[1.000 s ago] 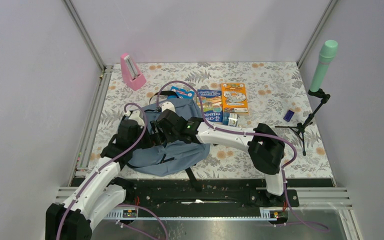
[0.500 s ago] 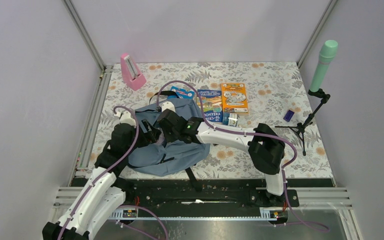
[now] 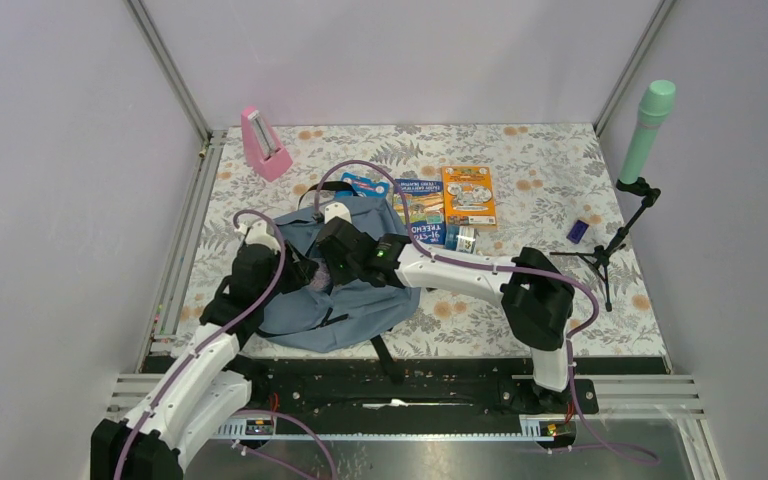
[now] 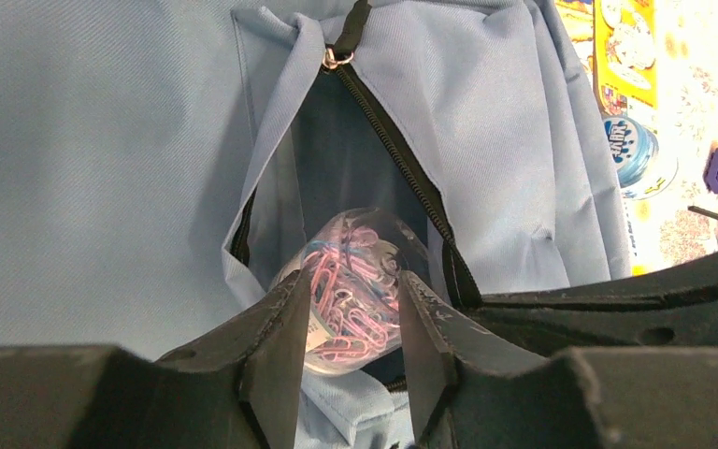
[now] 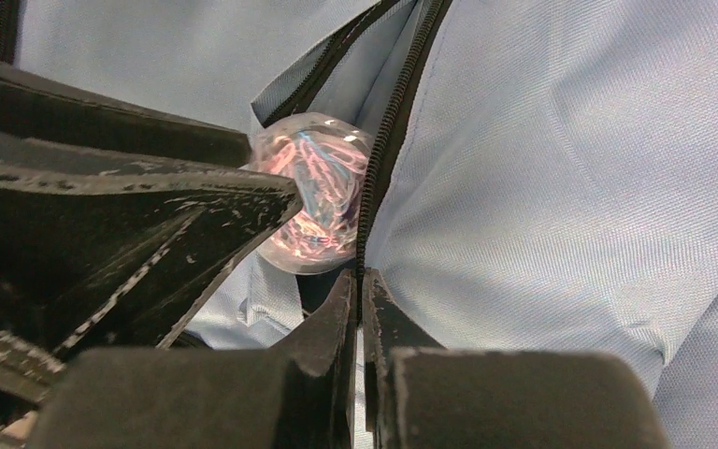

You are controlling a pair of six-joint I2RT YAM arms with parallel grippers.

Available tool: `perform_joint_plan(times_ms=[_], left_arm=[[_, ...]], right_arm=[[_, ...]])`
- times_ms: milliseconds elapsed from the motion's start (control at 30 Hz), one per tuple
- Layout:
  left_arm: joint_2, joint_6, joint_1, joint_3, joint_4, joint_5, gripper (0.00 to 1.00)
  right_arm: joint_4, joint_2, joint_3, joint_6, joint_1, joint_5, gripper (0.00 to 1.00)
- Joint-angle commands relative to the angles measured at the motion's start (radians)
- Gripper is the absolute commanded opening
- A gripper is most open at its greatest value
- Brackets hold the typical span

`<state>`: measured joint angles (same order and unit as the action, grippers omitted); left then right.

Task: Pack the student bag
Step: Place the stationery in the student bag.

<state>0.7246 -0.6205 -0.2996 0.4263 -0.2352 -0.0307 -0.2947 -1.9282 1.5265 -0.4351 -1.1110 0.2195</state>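
Left gripper (image 4: 350,323) advanced slightly, closing on jar (image 4: 351,267) at bag (image 4: 103,140) opening; right gripper (image 5: 360,292) pinched shut on zipper (image 5: 385,140) alongside.

Grey-blue student bag (image 3: 360,300) with black zippers (image 4: 402,159), clear tub (image 4: 351,285) of pink and blue clips, beige floral table (image 3: 540,170).

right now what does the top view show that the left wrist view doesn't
Only the top view: the pink metronome at the far left and the green mic on its stand.

Only the left wrist view: a clear tub of paper clips between the left fingers, at the mouth of the bag's open zip pocket. From above, the arms mostly hide it.

Both: the bag, the orange book and the small purple block.
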Motion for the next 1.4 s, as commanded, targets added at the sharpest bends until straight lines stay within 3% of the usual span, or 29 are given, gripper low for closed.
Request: perform_joint_plan(times_ms=[0,367,467,600,700,833,1000,1367], left_arm=[[0.039,-0.025,0.004,-0.042,0.118,-0.016,0.37],[0.127,-0.075,0.004,-0.103,0.387,-0.131,0.34],[0.084,-0.042,0.004,-0.083,0.292,-0.058,0.46],[-0.013,-0.019,0.004,-0.079,0.176,0.026,0.70],[-0.054,-0.025,0.004,-0.090,0.135,0.027,0.74],[-0.047,-0.044,0.004,-0.121,0.137,0.013,0.69],[-0.020,-0.037,0.004,-0.134,0.211,-0.022,0.53],[0.077,0.007,0.006,-0.127,0.333,-0.013,0.45]], right_arm=[[0.049,0.069,0.013,-0.009,-0.003,0.001,0.00],[0.048,0.066,0.021,-0.016,-0.003,-0.008,0.00],[0.049,0.069,0.018,-0.017,-0.003,-0.006,0.00],[0.049,0.074,0.014,-0.018,-0.003,-0.006,0.00],[0.050,0.078,0.010,-0.018,-0.003,-0.006,0.00],[0.056,0.083,0.008,-0.018,-0.003,-0.008,0.00],[0.059,0.083,0.007,-0.019,-0.003,-0.014,0.00],[0.060,0.083,0.004,-0.020,-0.003,-0.019,0.00]])
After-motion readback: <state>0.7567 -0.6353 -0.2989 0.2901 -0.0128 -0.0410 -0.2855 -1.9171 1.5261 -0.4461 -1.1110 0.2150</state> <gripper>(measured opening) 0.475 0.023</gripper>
